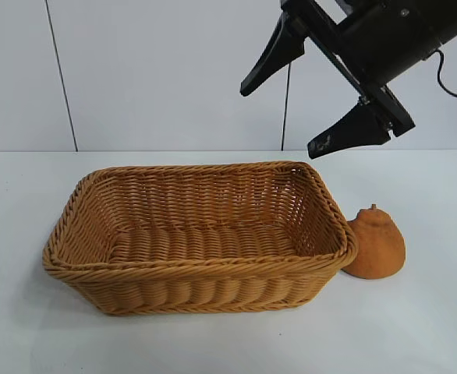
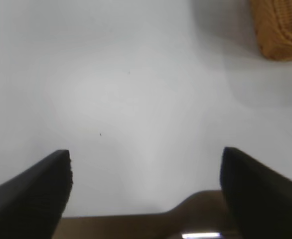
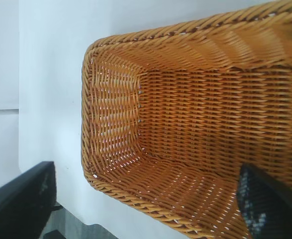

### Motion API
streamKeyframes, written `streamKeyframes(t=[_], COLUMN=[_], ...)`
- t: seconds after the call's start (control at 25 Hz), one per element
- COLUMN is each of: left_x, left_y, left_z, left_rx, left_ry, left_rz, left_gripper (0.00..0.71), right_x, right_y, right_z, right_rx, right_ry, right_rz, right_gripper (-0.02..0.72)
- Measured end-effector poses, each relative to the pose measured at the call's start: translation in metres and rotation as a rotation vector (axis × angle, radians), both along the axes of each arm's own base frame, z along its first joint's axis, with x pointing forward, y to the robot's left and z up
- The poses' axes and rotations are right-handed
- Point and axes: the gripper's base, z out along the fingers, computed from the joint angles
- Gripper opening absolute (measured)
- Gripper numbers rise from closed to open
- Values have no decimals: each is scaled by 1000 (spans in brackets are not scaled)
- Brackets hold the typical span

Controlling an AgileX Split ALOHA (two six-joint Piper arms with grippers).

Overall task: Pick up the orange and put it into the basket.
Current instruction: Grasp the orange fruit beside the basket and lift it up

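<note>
Below the spread, empty right claw [image 1: 287, 117] sits the woven wicker basket [image 1: 197, 269] (thick braided rim); the lumpy, knobby orange [image 1: 377, 245] touches its corner. Left claw [image 2: 146, 174] spread over bare table [image 2: 136, 89].

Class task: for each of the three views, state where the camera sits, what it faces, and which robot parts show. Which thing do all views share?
Exterior: faces the table; basket, orange, right end effector open above.
Left wrist: on left arm, facing bare table; left end effector open, basket corner.
Right wrist: looks into basket; right end effector.
Shared: the basket.
</note>
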Motion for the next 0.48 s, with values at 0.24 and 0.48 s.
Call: streamKeyframes(t=[0.24, 0.48], left_x=[-5, -5], left_y=[0, 0], left_z=[0, 0], left_rx=[1, 1], left_ry=[-30, -30], left_rz=[1, 1], left_gripper=[581, 581], right_x=[7, 27], right_y=[-29, -51], right_z=[-13, -55], right_rx=[-216, -241], right_ry=[30, 151], right_rz=[-89, -158], right_gripper=[674, 674])
